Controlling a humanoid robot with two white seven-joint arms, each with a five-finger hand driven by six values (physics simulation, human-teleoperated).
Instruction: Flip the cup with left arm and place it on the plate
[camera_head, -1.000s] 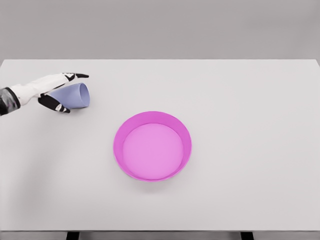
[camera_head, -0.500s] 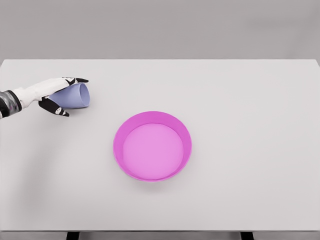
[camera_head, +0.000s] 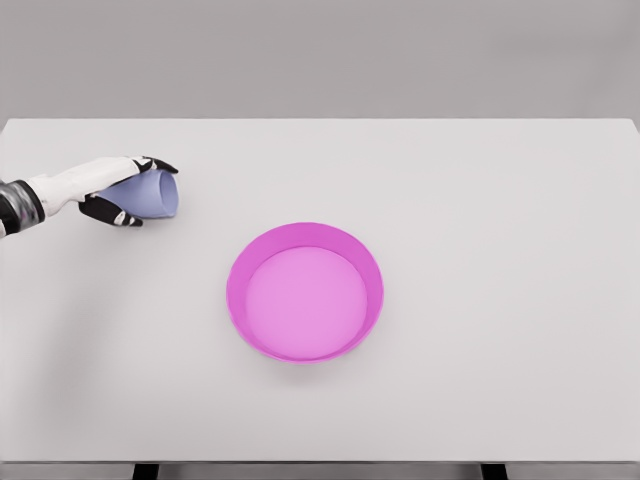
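We are reaching in from the left edge with our left hand (camera_head: 108, 190), and its fingers are curling around the pale blue cup (camera_head: 148, 193), the dark-tipped fingers lying over the top and the thumb along the lower side. The cup is lying on its side at the far left of the white counter (camera_head: 480, 200), its mouth pointing right toward the middle; whether it is touching the surface or being held just above it, we cannot quite tell from this angle. The magenta plate (camera_head: 304, 291) is sitting near the counter's centre, well apart from the cup, below and to its right.
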